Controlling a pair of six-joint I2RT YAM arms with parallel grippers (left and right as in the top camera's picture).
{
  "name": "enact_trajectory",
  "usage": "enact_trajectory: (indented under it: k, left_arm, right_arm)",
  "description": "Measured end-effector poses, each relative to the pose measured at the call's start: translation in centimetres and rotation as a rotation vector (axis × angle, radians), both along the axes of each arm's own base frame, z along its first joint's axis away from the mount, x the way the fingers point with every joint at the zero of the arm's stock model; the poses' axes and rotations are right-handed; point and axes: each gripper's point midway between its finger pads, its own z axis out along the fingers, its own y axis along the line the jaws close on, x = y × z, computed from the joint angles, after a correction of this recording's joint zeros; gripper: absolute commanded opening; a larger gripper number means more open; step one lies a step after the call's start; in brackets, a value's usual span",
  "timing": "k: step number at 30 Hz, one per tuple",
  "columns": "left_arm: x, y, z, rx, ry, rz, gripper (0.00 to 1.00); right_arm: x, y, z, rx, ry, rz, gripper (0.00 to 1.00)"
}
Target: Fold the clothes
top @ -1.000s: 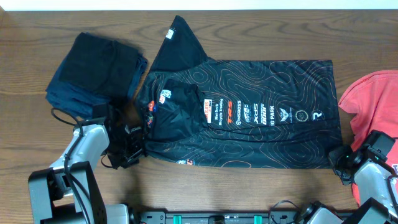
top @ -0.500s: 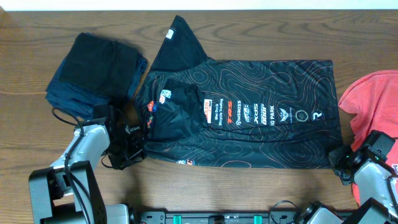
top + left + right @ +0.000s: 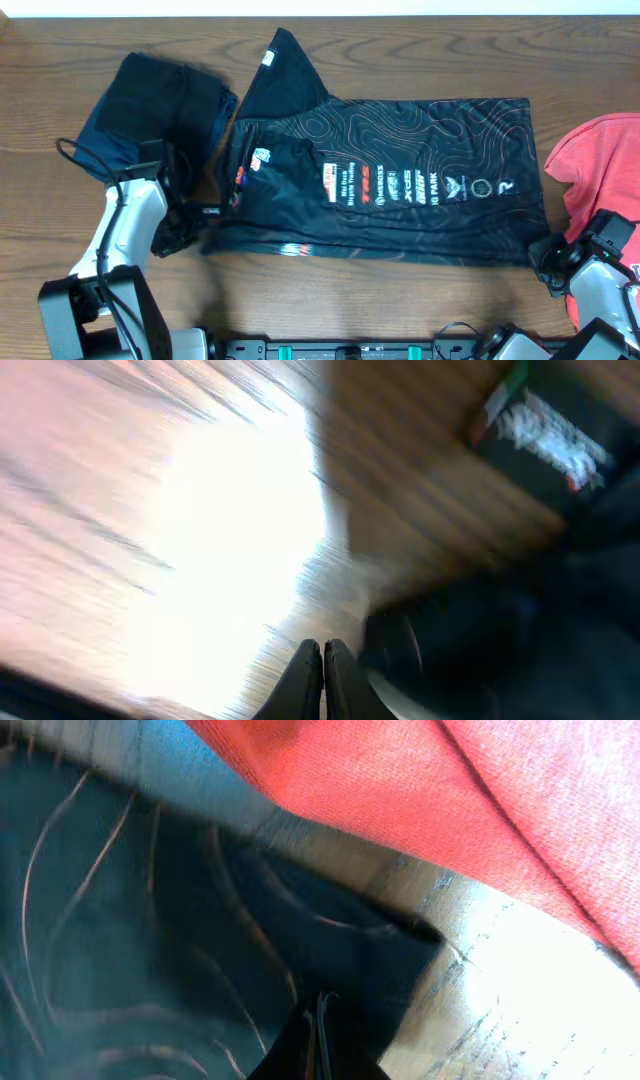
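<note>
Right at the near edge, two arms, one on each side. The right gripper (image 3: 553, 262) sits at the near right corner of the black short-sleeved jersey with thin orange contour lines and white logos (image 3: 400, 220). Its wrist view shows the right gripper (image 3: 318, 1020) pinched tight on that dark corner of the jersey (image 3: 150, 940), though black fingers on black cloth are hard to separate. The arm behind it is cut off by the frame's corner. Over on the left, the left gripper (image 3: 198, 212) is at the jersey's near left edge. Its own camera is smeared with blur and washed out by glare on the brown wooden table (image 3: 400, 300). Even so, the left gripper (image 3: 322, 660) has its tips pressed together, with the jersey (image 3: 480, 650) just beside them. Whether any cloth is caught between them I can't tell. Moving out, the jersey lies spread flat across the table's middle. Its row of logos is too small to read, and one sleeve (image 3: 285, 75) points toward the far side. There is one coral-red T-shirt (image 3: 600, 170) to the right, sliced off by the frame edge, and its hem lies just beyond the jersey corner in the wrist view (image 3: 450, 790). On the far left is one dark navy folded pile (image 3: 150, 110), just beside the jersey, its layers impossible to count. That makes two garments in play and one stack.
</note>
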Motion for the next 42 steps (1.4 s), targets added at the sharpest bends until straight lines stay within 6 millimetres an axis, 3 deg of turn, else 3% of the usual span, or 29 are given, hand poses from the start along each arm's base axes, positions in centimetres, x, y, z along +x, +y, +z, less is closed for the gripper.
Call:
enact_trajectory:
  k: [8,13,15,23,29,32,35,38,42]
  left_arm:
    - [-0.3,1.5,0.2,0.087,0.017,-0.007,0.06]
    - [-0.3,1.1,0.2,0.061,0.015,-0.012,0.17]
    - [-0.1,0.1,0.2,0.002,0.004,-0.023,0.23]
    - [2.1,-5.8,1.1,-0.292,-0.126,-0.206,0.24]
    - [4.5,-10.0,1.0,-0.353,-0.24,-0.427,0.45]
    - [4.1,-12.0,0.6,-0.365,-0.242,-0.521,0.42]
    - [4.1,-13.0,0.4,-0.339,-0.244,-0.601,0.11]
    - [4.3,-12.6,0.2,-0.3,-0.242,-0.612,0.1]
    - [5.0,-11.5,1.6,-0.266,-0.237,-0.57,0.22]
  right_arm:
    - [0.0,0.0,0.0,0.0,0.0,0.0,0.02]
    - [0.0,0.0,0.0,0.0,0.0,0.0,0.02]
    - [0.0,0.0,0.0,0.0,0.0,0.0,0.02]
    - [0.0,0.0,0.0,0.001,0.001,0.0,0.02]
    - [-0.1,0.0,0.0,0.002,0.003,0.0,0.03]
    - [-0.1,0.1,0.0,0.003,0.004,0.0,0.03]
    - [-0.1,0.1,0.0,0.005,0.002,0.001,0.09]
    - [0.3,0.3,0.1,0.013,-0.011,0.026,0.17]
    - [-0.5,1.7,0.5,0.088,0.035,0.065,0.19]
